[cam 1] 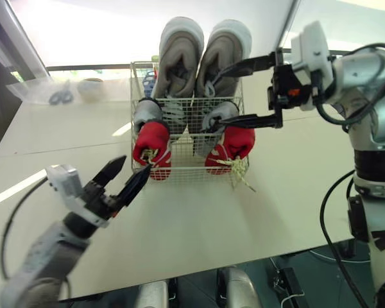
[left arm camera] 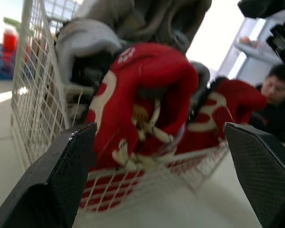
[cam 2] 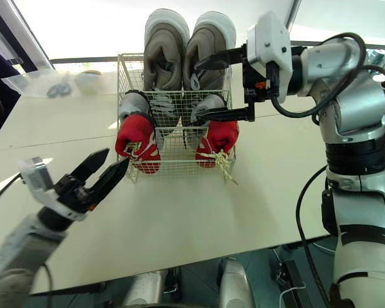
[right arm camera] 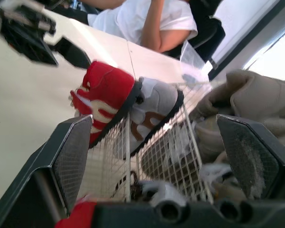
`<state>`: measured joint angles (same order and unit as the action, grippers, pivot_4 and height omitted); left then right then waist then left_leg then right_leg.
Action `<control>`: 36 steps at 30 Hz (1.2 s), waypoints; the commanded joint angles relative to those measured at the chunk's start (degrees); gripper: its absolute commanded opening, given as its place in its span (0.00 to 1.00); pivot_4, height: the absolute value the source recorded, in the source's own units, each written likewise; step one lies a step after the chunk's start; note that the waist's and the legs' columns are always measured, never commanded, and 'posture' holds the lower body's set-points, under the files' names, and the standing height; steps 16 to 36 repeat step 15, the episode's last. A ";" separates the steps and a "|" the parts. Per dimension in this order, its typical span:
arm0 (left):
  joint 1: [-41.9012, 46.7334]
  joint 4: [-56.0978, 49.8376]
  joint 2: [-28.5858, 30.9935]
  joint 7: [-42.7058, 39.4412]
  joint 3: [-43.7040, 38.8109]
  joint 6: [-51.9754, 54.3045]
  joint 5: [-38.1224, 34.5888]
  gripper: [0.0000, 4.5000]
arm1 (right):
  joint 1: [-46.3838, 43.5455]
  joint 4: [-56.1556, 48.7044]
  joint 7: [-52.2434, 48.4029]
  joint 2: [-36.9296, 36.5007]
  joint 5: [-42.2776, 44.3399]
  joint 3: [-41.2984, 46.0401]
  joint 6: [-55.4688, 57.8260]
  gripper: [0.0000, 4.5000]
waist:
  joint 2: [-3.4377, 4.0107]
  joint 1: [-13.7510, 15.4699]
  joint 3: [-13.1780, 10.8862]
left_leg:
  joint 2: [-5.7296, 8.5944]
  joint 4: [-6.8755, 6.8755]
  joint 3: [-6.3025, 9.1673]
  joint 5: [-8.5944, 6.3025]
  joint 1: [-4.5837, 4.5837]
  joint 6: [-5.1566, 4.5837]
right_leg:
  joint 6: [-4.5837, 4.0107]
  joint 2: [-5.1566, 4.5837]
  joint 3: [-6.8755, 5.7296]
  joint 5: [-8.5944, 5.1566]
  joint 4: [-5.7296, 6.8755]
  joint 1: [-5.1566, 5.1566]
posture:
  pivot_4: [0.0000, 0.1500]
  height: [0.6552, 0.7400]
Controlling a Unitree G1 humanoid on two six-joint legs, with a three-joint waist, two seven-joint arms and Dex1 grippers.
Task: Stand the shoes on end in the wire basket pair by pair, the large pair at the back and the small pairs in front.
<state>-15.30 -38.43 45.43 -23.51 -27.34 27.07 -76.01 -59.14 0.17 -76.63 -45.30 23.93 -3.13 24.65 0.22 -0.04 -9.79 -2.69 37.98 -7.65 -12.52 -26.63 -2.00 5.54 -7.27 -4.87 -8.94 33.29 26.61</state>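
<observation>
So the wire basket [cam 1: 187,174] is being kept near the far edge of the desk [cam 1: 199,221], about mid-width. All three pairs are being held on end in it: the large tan pair [cam 1: 179,58] at the back, the small grey pair [cam 1: 146,112] in the middle and the small red pair [cam 1: 153,144] at the front. One red shoe's yellowish laces [cam 1: 242,172] are being trailed out onto the desk. The left arm is being stretched up from the desk's near left corner, forearm angled at the basket. The left gripper [cam 1: 133,168] is being held spread wide and empty, just beside the left red shoe. The right arm is being brought in from the desk's right edge, elbow bent, forearm about level. The right gripper [cam 1: 212,101] is being held spread wide by the basket's right-hand shoes, nothing clamped.
</observation>
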 commanded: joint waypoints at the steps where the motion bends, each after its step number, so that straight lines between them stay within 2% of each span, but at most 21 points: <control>1: 2.57 2.90 7.68 -5.17 -9.70 5.57 -8.79 0.98 | 1.51 -3.98 0.86 -3.46 2.18 4.47 2.20 1.00 | 0.08 0.20 -0.05 | 0.02 -0.01 -0.06 -0.02 -0.01 0.00 | -0.02 -0.03 0.00 0.01 -0.05 0.00 | 1.00 0.94; 3: 4.36 6.71 13.22 -7.66 -12.87 9.39 -8.93 0.98 | 2.86 -5.37 1.22 -5.55 2.46 5.65 3.44 1.00 | 0.12 0.21 -0.08 | 0.01 -0.03 -0.12 -0.09 -0.02 0.02 | -0.04 -0.04 0.00 0.03 -0.14 0.04 | 1.00 0.94; 7: 9.77 12.78 18.06 -10.95 -15.57 11.38 -5.17 0.98 | 5.42 -7.54 2.30 -9.39 4.17 8.58 6.72 1.00 | 0.13 0.21 -0.09 | -0.03 -0.16 -0.25 -0.18 0.00 0.16 | -0.04 -0.03 0.00 0.03 -0.13 0.13 | 1.00 0.94; 11: 13.39 19.22 23.08 -21.28 -14.52 13.52 0.84 0.98 | 11.17 -9.15 2.12 -16.09 3.96 11.62 9.57 1.00 | 0.11 0.44 -0.11 | -0.05 -0.29 -0.35 -0.22 -0.01 0.33 | -0.07 0.09 0.00 0.03 -0.17 0.35 | 1.00 0.94; 15: 15.65 20.01 22.42 -25.01 -13.08 14.81 3.10 0.98 | 15.40 -10.29 1.81 -19.26 5.13 13.93 9.80 1.00 | 0.11 0.37 -0.11 | -0.06 -0.58 -0.60 -0.19 0.01 0.39 | -0.09 0.03 0.01 0.04 -0.21 0.50 | 1.00 0.94; 36: 15.65 20.01 22.42 -25.01 -13.08 14.81 3.10 0.98 | 15.40 -10.29 1.81 -19.26 5.13 13.93 9.80 1.00 | 0.11 0.37 -0.11 | -0.06 -0.58 -0.60 -0.19 0.01 0.39 | -0.09 0.03 0.01 0.04 -0.21 0.50 | 1.00 0.94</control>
